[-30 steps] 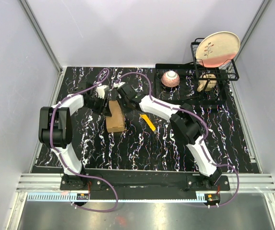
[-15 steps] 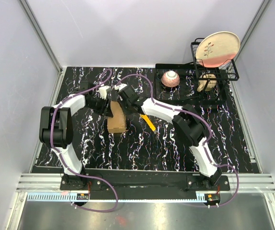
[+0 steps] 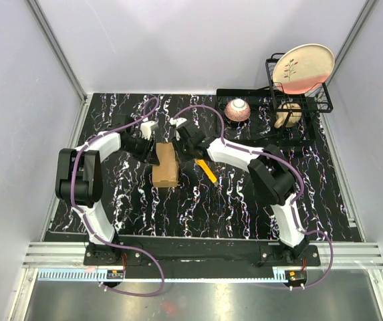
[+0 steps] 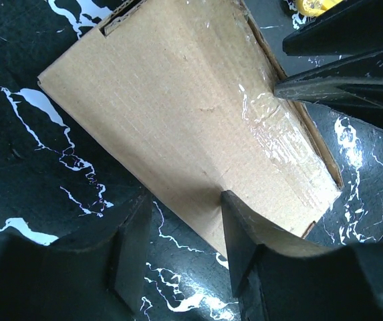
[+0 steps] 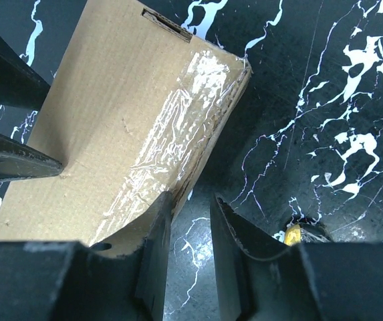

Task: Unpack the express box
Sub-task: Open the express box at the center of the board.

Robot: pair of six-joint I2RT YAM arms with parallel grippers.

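Two grippers flank the express box point(image 3: 166, 165), flat on the table point(image 3: 124, 194) between them: left gripper point(image 4: 186, 200) spread wide at its edge, right gripper point(image 5: 190, 199) barely parted, holding nothing. Light, stiff cardboard, I'd judge, slick where the tape point(image 5: 178, 114) runs, so pinch the flap's bare edge.

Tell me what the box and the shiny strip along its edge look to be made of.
The express box: plain brown corrugated cardboard, matte, with fine ribbing showing across its face. The strip: likely clear plastic packing tape, glossy and wrinkled, with the cardboard showing through.
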